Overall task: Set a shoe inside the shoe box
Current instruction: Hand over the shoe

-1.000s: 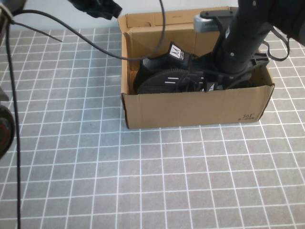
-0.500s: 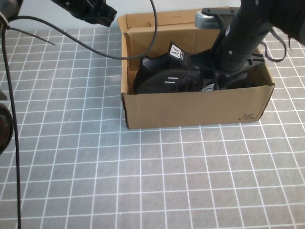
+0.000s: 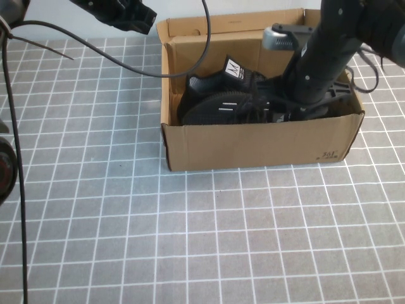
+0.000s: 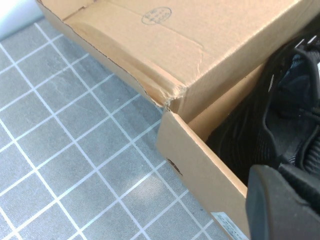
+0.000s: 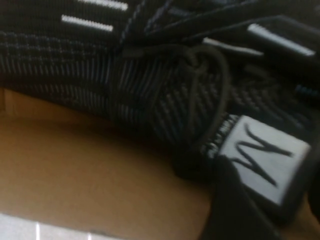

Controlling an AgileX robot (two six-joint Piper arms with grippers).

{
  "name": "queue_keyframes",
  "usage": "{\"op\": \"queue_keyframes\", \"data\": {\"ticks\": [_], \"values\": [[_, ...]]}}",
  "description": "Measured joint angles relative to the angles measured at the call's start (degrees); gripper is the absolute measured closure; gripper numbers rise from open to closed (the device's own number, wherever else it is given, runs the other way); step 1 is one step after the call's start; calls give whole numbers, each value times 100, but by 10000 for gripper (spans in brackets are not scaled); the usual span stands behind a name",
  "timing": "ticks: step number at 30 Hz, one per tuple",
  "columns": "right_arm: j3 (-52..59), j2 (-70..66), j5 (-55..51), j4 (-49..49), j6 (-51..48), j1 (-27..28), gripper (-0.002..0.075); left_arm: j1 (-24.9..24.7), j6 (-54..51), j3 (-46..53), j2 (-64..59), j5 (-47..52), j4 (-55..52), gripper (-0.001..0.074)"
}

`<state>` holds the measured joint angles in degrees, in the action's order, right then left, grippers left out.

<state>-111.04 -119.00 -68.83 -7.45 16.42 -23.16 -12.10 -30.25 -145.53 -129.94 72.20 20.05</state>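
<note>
The brown cardboard shoe box (image 3: 253, 145) stands open at the back middle of the table. A black mesh shoe (image 3: 215, 104) with white dashes and a white tongue label lies inside it. My right gripper (image 3: 296, 111) is down inside the box at its right end, among black shoe parts. In the right wrist view its fingers (image 5: 235, 210) stand apart on either side of a white tongue label (image 5: 265, 160) of a shoe (image 5: 150, 90). I cannot tell whether that is the same shoe or its twin. My left gripper (image 3: 140, 17) hovers beyond the box's back left corner (image 4: 170, 100).
The box's lid flap (image 3: 228, 26) stands up at the back. A black cable (image 3: 82, 31) hangs across the far left of the grey tiled table (image 3: 190, 240). A dark round object (image 3: 5, 168) sits at the left edge.
My right arm has shifted a little lower inside the box. The left gripper has moved slightly lower. The shoe and the box have not moved.
</note>
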Motion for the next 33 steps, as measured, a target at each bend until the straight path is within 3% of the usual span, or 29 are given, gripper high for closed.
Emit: {"op": "queue_keyframes", "data": {"ticks": [10, 15, 17, 33], "values": [[0, -169, 126, -117, -265, 7, 505, 0, -10, 0, 0, 0, 0, 736], [0, -169, 170, -142, -549, 7, 676, 0, -21, 0, 0, 0, 0, 736], [0, -169, 170, -155, -630, 7, 711, 0, -21, 0, 0, 0, 0, 736], [0, 503, 296, -88, -752, 7, 720, 0, -32, 0, 0, 0, 0, 736]]}}
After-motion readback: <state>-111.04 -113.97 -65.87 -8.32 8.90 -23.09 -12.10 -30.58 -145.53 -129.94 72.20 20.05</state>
